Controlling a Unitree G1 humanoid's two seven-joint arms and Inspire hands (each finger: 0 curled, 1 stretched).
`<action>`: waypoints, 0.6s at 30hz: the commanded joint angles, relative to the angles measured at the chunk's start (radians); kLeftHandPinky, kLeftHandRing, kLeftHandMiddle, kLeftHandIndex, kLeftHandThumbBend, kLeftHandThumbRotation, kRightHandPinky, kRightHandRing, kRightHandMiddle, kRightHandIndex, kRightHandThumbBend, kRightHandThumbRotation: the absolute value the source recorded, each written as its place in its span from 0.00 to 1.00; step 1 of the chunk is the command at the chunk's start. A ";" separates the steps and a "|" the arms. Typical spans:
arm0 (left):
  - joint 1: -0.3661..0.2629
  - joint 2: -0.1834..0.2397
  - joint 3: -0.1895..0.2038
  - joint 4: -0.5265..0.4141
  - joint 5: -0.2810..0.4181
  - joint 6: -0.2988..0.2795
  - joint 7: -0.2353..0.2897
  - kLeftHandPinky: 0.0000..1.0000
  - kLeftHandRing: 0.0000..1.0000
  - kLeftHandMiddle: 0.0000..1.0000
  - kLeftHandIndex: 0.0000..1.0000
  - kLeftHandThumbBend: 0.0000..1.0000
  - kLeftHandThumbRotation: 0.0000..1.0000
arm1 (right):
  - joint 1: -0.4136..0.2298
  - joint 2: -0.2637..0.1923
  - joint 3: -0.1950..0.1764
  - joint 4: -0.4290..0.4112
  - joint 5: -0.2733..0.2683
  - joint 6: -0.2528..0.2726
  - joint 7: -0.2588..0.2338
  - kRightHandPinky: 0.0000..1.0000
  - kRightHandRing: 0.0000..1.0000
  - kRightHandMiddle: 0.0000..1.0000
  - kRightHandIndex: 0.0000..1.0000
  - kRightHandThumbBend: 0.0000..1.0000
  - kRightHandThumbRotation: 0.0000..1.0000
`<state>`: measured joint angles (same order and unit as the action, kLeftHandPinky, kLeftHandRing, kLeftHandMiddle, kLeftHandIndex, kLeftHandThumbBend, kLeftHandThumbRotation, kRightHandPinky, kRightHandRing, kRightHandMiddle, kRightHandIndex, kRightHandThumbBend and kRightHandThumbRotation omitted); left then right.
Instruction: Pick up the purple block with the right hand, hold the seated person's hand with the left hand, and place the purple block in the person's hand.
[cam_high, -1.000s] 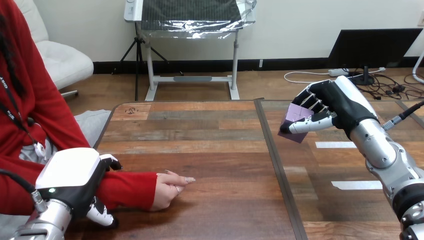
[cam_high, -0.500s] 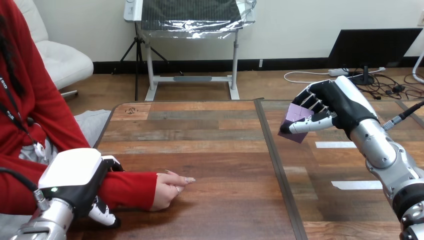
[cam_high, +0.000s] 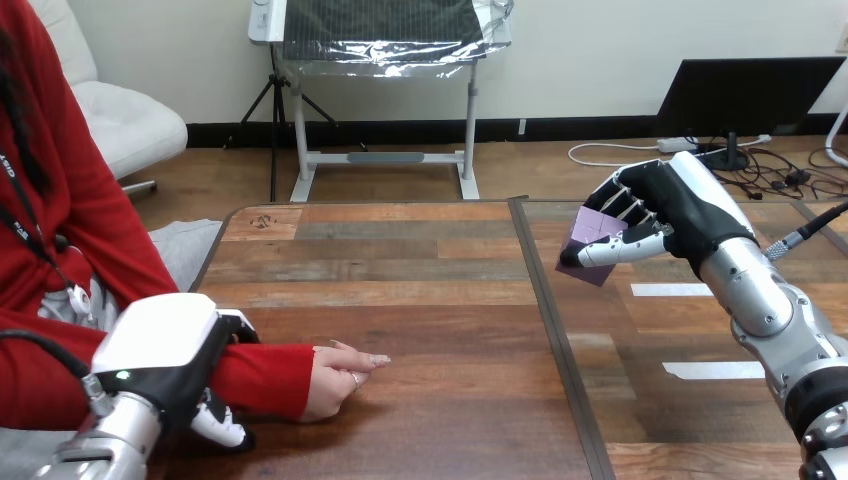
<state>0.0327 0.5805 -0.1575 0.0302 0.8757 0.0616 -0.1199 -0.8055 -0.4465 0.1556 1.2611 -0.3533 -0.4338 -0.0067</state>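
My right hand (cam_high: 668, 215) hangs above the table's right half, its fingers and thumb curled round the purple block (cam_high: 598, 243), which is clear of the wood. The person's hand (cam_high: 340, 378) rests on the table at the lower left, loosely curled, with its fingers pointing right. My left hand (cam_high: 165, 350) sits on the red sleeve of that forearm (cam_high: 255, 378), well back from the wrist. Its fingers curl over the top of the sleeve and its thumb (cam_high: 222, 430) lies along the near side.
The wooden table (cam_high: 420, 290) has a dark seam (cam_high: 555, 330) running front to back right of centre. Two white tape strips (cam_high: 668, 290) lie on the right half below my right arm.
My left hand has slid a little to the right along the person's forearm. The right hand, the purple block and the person's hand have stayed where they were.
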 joint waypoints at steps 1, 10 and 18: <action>-0.070 -0.014 -0.017 0.014 -0.008 -0.013 0.032 0.61 0.66 0.68 0.67 0.94 0.00 | -0.050 -0.013 -0.016 -0.058 0.016 -0.020 -0.005 0.39 0.42 0.47 0.49 0.77 0.00; -0.083 -0.030 -0.025 0.050 -0.026 -0.035 0.076 0.55 0.61 0.64 0.63 0.93 0.00 | -0.048 -0.012 -0.017 -0.060 0.018 -0.016 -0.003 0.39 0.42 0.47 0.48 0.76 0.00; -0.094 -0.042 -0.031 0.079 -0.047 -0.048 0.100 0.49 0.56 0.60 0.59 0.92 0.00 | -0.048 -0.011 -0.016 -0.063 0.018 -0.006 0.001 0.39 0.42 0.47 0.49 0.76 0.00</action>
<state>0.0126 0.5564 -0.1797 0.0839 0.8493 0.0258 -0.0454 -0.8055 -0.4464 0.1556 1.2601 -0.3529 -0.4338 -0.0054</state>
